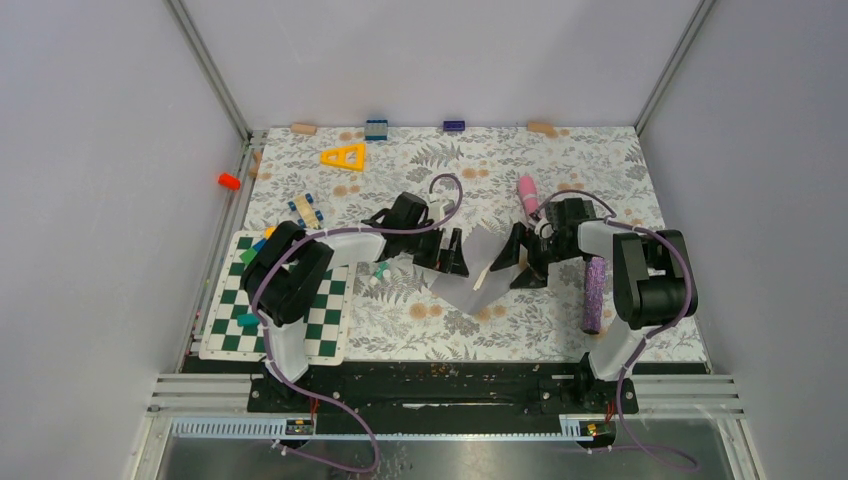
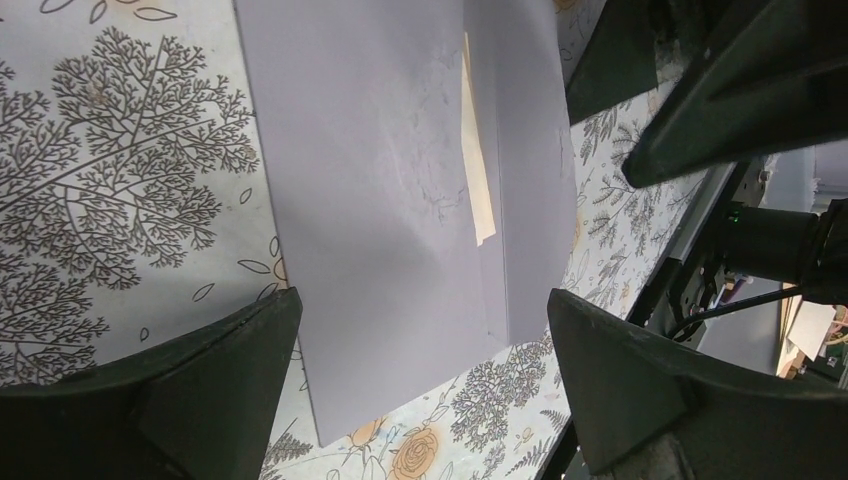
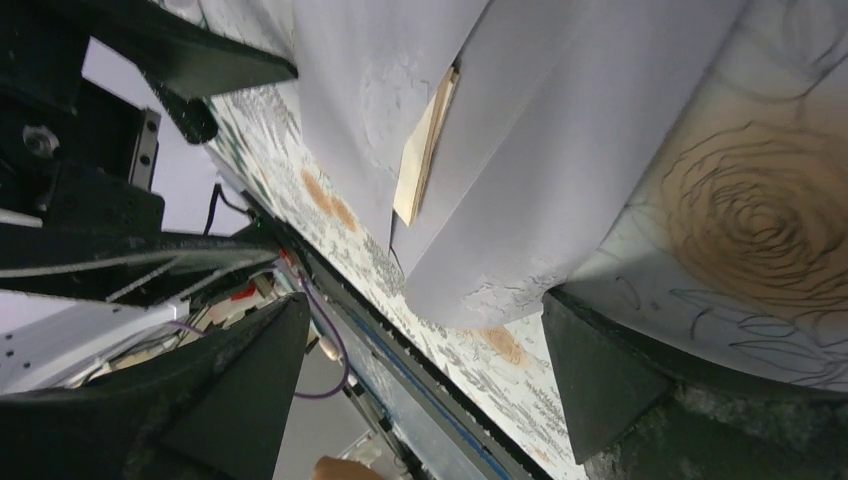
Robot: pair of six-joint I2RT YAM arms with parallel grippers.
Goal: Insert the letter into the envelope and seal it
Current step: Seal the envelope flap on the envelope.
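Left gripper (image 2: 422, 300) is wide open, with dark fingers (image 2: 200, 390) at bottom left and bottom right and nothing held. The grey envelope (image 2: 370, 180) lies flat on the floral surface (image 2: 120, 180), its lower end between the two fingers and not touching either. The letter (image 2: 478, 170) shows only as a narrow tan strip in the gap between the envelope's body and flap; the rest is hidden inside. The envelope is lightly creased near the strip. At upper right is the right gripper (image 2: 598, 135), black, just beside the flap edge; contact unclear. Cables and frame at the right edge.
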